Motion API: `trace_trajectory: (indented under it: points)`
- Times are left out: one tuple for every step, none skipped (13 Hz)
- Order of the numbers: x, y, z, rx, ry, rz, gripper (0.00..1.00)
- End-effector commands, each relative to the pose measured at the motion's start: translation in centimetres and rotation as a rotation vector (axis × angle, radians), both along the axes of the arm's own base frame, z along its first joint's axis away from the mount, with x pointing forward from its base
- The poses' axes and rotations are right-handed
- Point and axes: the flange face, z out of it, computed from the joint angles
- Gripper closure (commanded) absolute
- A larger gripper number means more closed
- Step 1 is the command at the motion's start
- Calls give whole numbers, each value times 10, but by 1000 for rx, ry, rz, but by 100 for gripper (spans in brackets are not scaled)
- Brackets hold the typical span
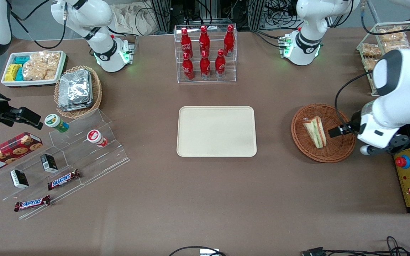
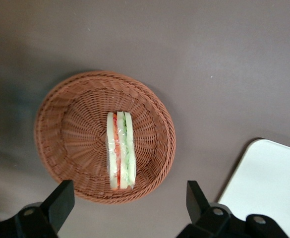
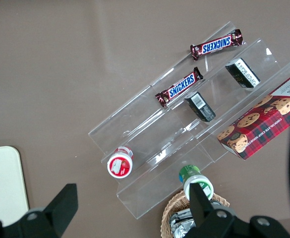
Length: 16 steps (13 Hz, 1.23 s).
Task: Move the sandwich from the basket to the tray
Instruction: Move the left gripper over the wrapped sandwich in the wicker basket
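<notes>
My gripper [image 2: 127, 198] hangs above the basket [image 1: 336, 151], near the rim at the working arm's end of the table. My jaws are wide apart and hold nothing; both fingers [image 2: 60, 201] are above the basket's edge. The sandwich [image 1: 315, 131] lies in the basket on its side, so I see the green and red stripes between the white bread. It is not touched by my fingers. The tray [image 1: 216, 132] is on the table in the middle, well apart from the basket, toward the parked arm's end. Nothing lies on the tray.
</notes>
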Motion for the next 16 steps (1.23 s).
trace_trajectory:
  points:
    - [-47, -6, -31, 37, -63, 19, 0]
    - [-57, -5, -51, 36, -81, 21, 0]
    - [-61, -5, -66, 34, -89, 18, 0]
    - [-63, -5, -76, 32, -87, 17, 0]
    - [-66, -5, -86, 29, -92, 17, 0]
    - [-73, -5, -95, 30, -95, 15, 0]
    - [-80, -3, -106, 29, -99, 15, 0]
    - [-88, -2, -117, 29, -105, 13, 0]
    - [-95, -2, -128, 27, -113, 12, 0]
    - [-101, -1, -138, 25, -119, 9, 0]
    - [-107, -1, -146, 25, -122, 5, 0]
    - [-111, 2, -150, 26, -120, 7, 0]
    - [-112, 2, -153, 32, -115, -5, 0]
    - [-112, 3, -156, 43, -112, -21, 0]
    - [-113, 3, -159, 46, -107, -25, 0]
    - [-112, 4, -160, 45, -107, -23, 0]
